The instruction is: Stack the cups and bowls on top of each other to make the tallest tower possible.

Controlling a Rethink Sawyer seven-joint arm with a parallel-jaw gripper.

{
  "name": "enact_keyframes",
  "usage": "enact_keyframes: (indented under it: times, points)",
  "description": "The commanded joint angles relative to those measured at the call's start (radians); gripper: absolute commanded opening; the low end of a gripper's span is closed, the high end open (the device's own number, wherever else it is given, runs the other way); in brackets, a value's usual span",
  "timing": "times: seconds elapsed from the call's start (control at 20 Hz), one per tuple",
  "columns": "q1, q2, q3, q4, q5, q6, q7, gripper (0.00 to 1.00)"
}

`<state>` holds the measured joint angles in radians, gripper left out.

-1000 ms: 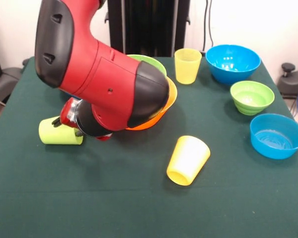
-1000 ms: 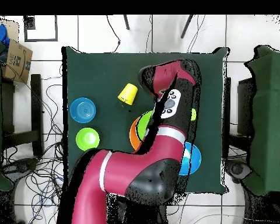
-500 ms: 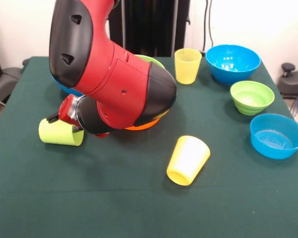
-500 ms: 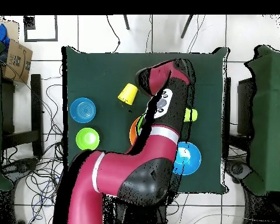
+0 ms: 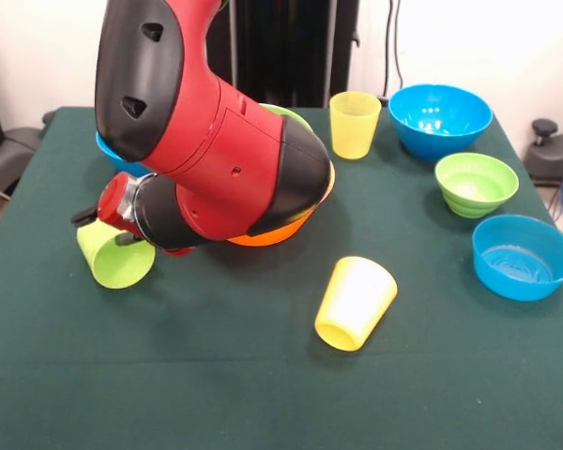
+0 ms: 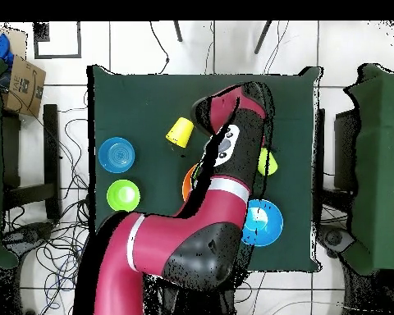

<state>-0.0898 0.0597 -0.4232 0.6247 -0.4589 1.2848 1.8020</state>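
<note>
My arm's gripper (image 5: 101,223) has its jaws closed on the lime cup (image 5: 117,258), tilted with its mouth toward the camera, low over the green surface (image 5: 216,375). Behind the jaws, the orange bowl (image 5: 286,225) holds a large green bowl (image 5: 283,116). Well away from the jaws, a yellow cup (image 5: 355,302) lies on its side, empty.

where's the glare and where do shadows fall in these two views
Front view: bright highlights sit inside the large blue bowl and on the shallow blue bowl; the arm casts a soft shadow on the table under the orange bowl; the tipped yellow cup shadows the cloth beside it. Overhead view: light is flat, with no clear glare on the green bowl.
</note>
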Motion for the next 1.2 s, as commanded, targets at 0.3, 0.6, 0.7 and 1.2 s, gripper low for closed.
enact_keyframes:
  times: [0.3, 0.6, 0.7, 1.2]
  points:
    - [-0.047, -0.015, 0.110, 0.097, -0.002, -0.143, -0.140, 1.00]
    - [-0.071, 0.003, 0.134, 0.125, 0.040, -0.142, -0.064, 1.00]
    - [-0.074, 0.002, 0.137, 0.136, 0.049, -0.147, -0.038, 1.00]
    - [-0.077, -0.014, 0.144, 0.180, 0.068, -0.143, -0.011, 1.00]
